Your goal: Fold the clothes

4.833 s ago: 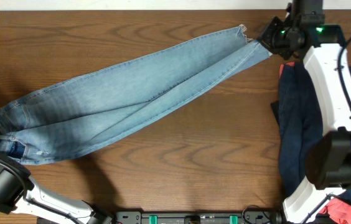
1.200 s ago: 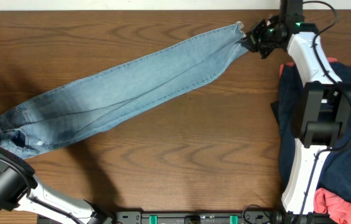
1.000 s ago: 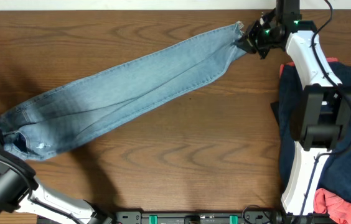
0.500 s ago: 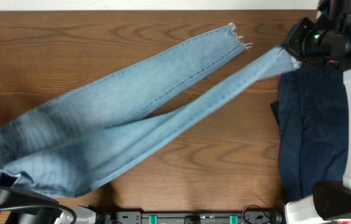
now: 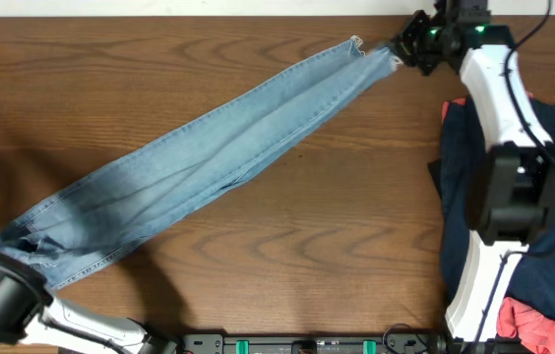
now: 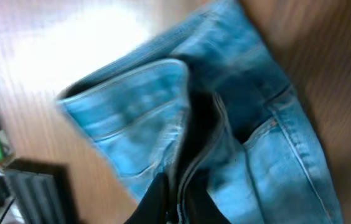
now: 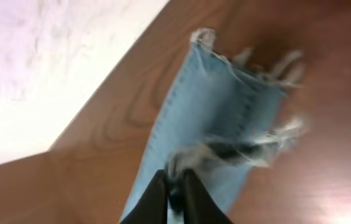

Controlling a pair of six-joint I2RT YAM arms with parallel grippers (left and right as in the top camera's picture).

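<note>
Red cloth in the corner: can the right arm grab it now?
Probably not yet. Its jaws pinch the jeans hem at the far edge; the red cloth lies at the near corner.

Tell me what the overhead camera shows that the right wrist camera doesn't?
Only overhead: the whole faded light-blue denim jeans stretched diagonally over the brown wooden table, plus a dark navy garment and a coral-red garment near the right arm. Only right wrist: the loose white threads of the frayed hem up close. Both: the right hand pinching the jeans' leg end.
</note>
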